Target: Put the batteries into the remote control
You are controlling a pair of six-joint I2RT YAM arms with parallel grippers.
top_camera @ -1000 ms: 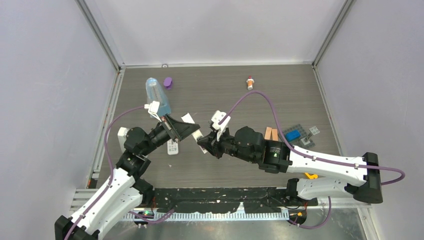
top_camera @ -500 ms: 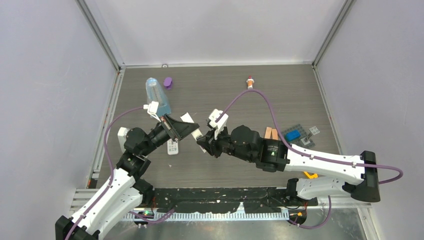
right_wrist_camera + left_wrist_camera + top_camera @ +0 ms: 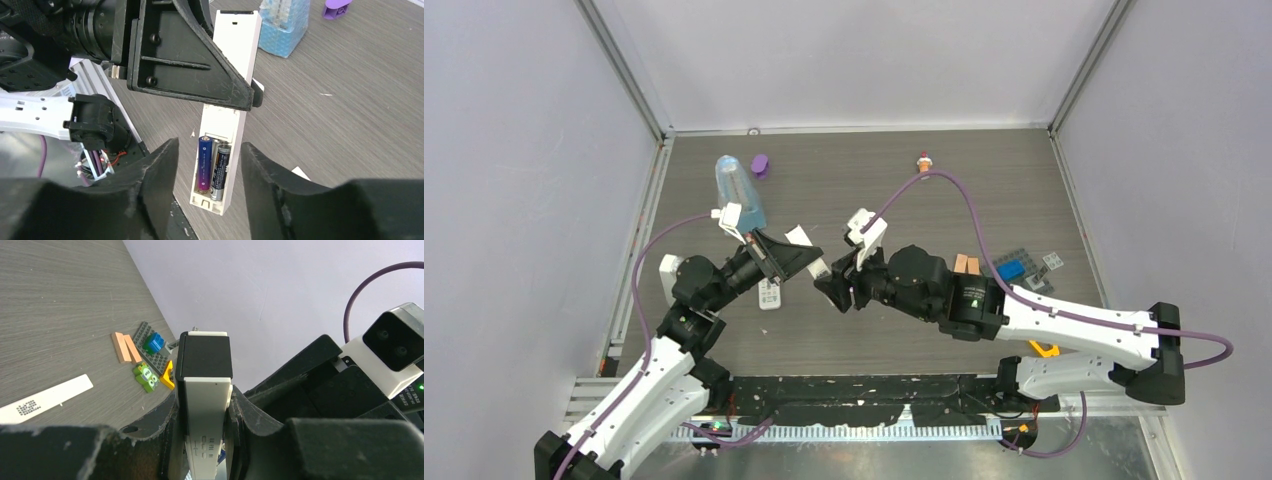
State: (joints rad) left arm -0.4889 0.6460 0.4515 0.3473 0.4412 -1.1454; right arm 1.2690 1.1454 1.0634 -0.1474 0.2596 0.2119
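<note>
White plastic with a black cap at one end, the remote control [image 3: 226,125] is up off the grey wood-grain tabletop [image 3: 844,190]. The left fingers [image 3: 809,262] are closed tight against its sides around the middle. Its back is turned to the right wrist camera and the battery bay is uncovered. Two batteries lie side by side in the bay, at the end that sticks out past the left grip. One is a purple-blue battery [image 3: 205,162] and the other a dark battery [image 3: 219,172] with a silvery tip.

The right fingers [image 3: 834,290] are spread apart, one on each side of that battery end, and hold nothing. One of them is just beside the remote's edge, but I cannot tell whether it touches.

Below the left arm a small white handset [image 3: 769,294] with little buttons lies on the tabletop, and a white strip [image 3: 45,400] with a dark printed patch lies nearby. At the back left is a clear blue bottle [image 3: 737,195] with a purple cap [image 3: 760,165] just beside it. A tiny red-and-white bottle [image 3: 923,161] stands at the back middle.

Toward the right are two tan blocks [image 3: 125,346], a grey plate [image 3: 145,335] carrying a blue brick [image 3: 155,342], a green piece [image 3: 145,376] and a yellow piece [image 3: 167,378].
</note>
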